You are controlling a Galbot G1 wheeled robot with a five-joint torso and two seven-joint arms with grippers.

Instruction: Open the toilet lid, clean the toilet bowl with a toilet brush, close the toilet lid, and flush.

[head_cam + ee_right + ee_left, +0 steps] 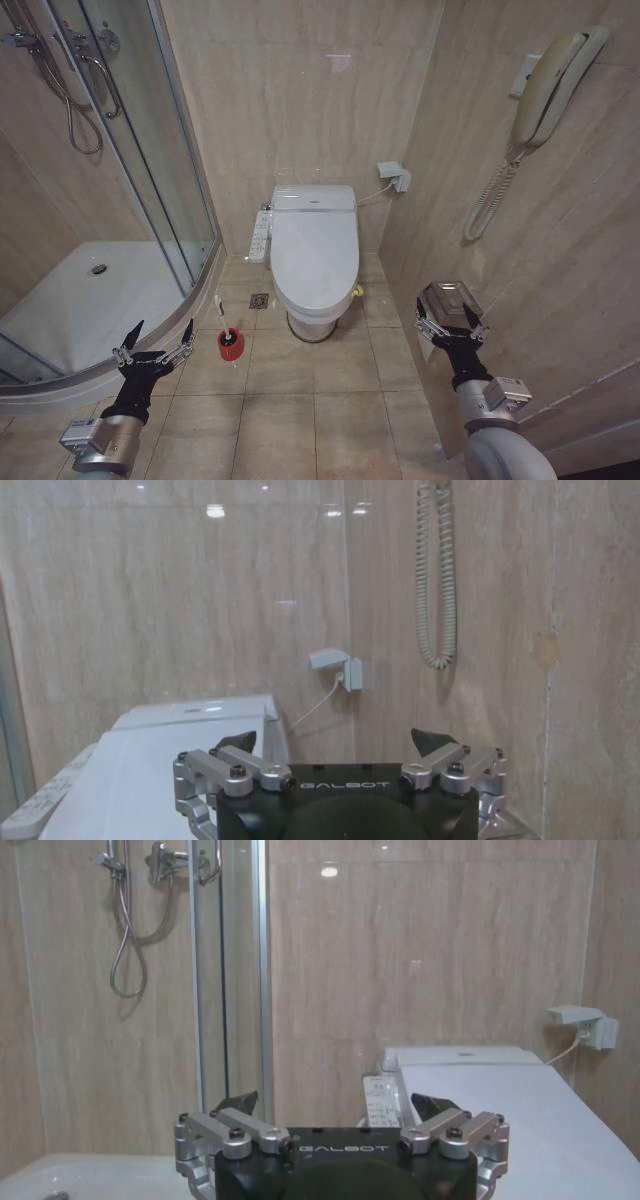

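**Spotter:** Start at your left. What have you got?

**Me:** I see the shower tray (pixel 60 300) on the far left, then my left gripper (pixel 155 340) low in front of it, jaws spread, nothing between them. Just right of it stands the toilet brush (pixel 226 325) in its red cup (pixel 231 345), white handle leaning up and away towards the shower.

**Spotter:** And the toilet?

**Me:** Centre, against the back wall. The toilet lid (pixel 314 250) is down, so the toilet bowl is covered. Its long axis runs straight away from me, hinge at the far end, free edge nearest. A small yellow tab (pixel 358 291) sits at its right front corner.

**Spotter:** Right side?

**Me:** My right gripper (pixel 450 325) hangs by the right wall, jaws also spread and empty. The lid's front edge lies ahead, between both grippers. I'd judge the tab favours the right arm, the brush the left.
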